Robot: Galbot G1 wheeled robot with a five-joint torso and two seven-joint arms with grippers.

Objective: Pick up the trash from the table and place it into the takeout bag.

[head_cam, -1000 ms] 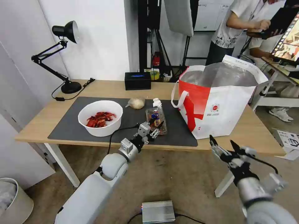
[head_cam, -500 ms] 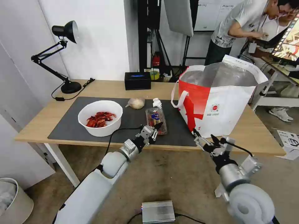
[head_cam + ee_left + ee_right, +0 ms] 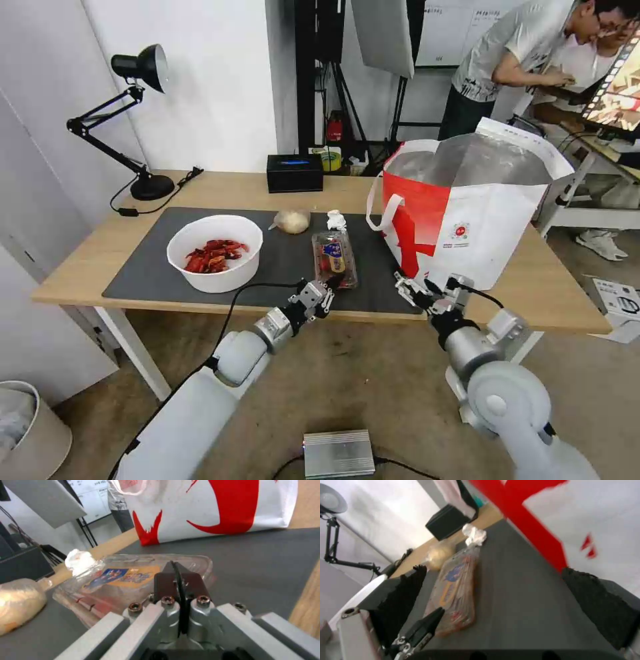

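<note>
Clamshell tray (image 3: 334, 258) lies mid-frame on the dark mat (image 3: 153, 267), long side pointing away from the robot; left gripper (image 3: 327, 291), fingers pressed together, sits just below its near end; right gripper (image 3: 417, 290), fingers spread, waits farther right by the takeout bag (image 3: 480, 220).

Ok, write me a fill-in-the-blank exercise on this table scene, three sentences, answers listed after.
1. The white bowl holds ____ scraps.
2. The left pincer, fingers shut, sits at the near end of the clear ____ tray.
3. The right pincer, fingers apart, is at the near bottom corner of the ____ bag.

Answers: red; clamshell; takeout
</note>
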